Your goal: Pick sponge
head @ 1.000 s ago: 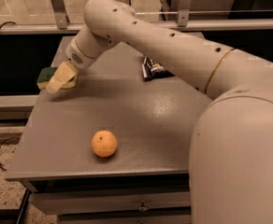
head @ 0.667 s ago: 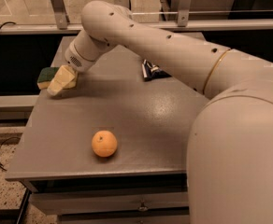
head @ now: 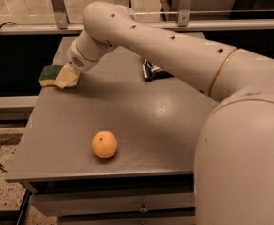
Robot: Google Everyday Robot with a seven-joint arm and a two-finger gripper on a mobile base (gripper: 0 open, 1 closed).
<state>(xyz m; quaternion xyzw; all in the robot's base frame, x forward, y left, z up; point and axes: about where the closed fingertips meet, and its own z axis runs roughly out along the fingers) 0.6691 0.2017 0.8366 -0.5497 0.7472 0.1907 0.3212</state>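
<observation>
At the far left edge of the worktop (head: pixel 141 121), we are finding the sponge (head: pixel 49 72), its dark green scouring layer facing up and its pale yellow foam showing below, sitting well short of the corner nearest the rail. Just to its right, the hand (head: pixel 67 78) is pressing in against the sponge's side, touching it or very nearly so. From this angle we cannot tell whether the hand is apart, together, or clamped on the foam. Moving right and toward the front, we are passing the orange (head: pixel 104 144), which is lying well apart from the sponge and out of the way. Farther right and toward the back, a dark snack bag (head: pixel 152 71) is peeking out from behind the arm (head: pixel 174 50), which is stretching across the worktop from the robot's body (head: pixel 245 163) at the far right. We are judging the step in hand to be the grasp itself: the reach looks finished and the lift does not look begun. The next move, as we are reading it, is calling for a firm hold across the soft foam, then a straight rise. The sponge is lying so close to the edge that a sideways nudge could be pushing it off the worktop.
</observation>
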